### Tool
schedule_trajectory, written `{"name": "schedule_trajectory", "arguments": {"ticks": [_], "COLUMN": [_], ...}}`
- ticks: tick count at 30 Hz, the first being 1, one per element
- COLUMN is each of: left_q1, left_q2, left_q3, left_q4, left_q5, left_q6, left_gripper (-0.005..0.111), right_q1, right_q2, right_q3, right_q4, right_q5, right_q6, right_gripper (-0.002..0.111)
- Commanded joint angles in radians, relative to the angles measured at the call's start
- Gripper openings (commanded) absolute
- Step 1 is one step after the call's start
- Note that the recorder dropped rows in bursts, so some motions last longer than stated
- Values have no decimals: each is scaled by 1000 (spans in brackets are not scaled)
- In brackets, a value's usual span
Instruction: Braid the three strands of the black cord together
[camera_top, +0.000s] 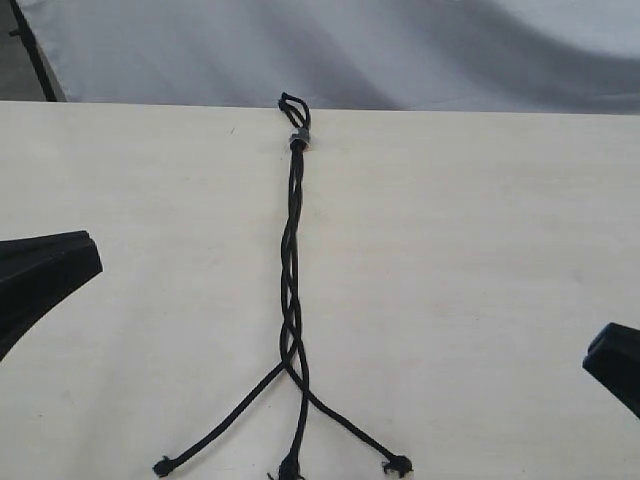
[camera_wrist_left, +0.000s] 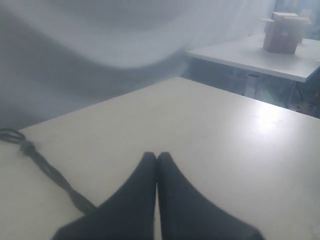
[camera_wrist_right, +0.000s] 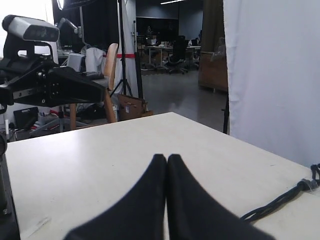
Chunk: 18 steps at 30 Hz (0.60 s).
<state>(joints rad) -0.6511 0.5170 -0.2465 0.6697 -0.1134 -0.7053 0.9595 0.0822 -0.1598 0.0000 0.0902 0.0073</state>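
Wrist views: both hands (camera_wrist_left: 157, 156) (camera_wrist_right: 166, 157) closed, empty.

Left gripper (camera_wrist_left: 157, 156) closed above table (camera_wrist_left: 225, 145); blurred, seemingly braided cord (camera_wrist_left: 47, 170) beside.

Exterior from above; wrist views low; black cord (camera_top: 289, 250) in all.

A big robot lab: far past the right gripper (camera_wrist_right: 166, 157) stand a chair (camera_wrist_right: 111, 60), a tripod (camera_wrist_right: 121, 75) and a camera (camera_wrist_right: 31, 28).
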Motion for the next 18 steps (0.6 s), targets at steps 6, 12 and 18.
{"name": "schedule_trajectory", "arguments": {"ticks": [6, 12, 18], "left_q1": [204, 505, 658], "left_q2": [-241, -467, -517], "left_q3": [65, 178, 246], "left_q4": [23, 23, 22], "left_q5": [40, 45, 41], "left_q6": [90, 90, 131], "left_gripper": [1, 1, 1], "right_q1": [-1, -1, -1], "right_q2": [-8, -8, -8], "right_q3": [3, 3, 3], "right_q4": [0, 0, 0], "right_q5": [-4, -4, -4], "right_q6": [6, 6, 6], "right_gripper": [0, 0, 0]}}
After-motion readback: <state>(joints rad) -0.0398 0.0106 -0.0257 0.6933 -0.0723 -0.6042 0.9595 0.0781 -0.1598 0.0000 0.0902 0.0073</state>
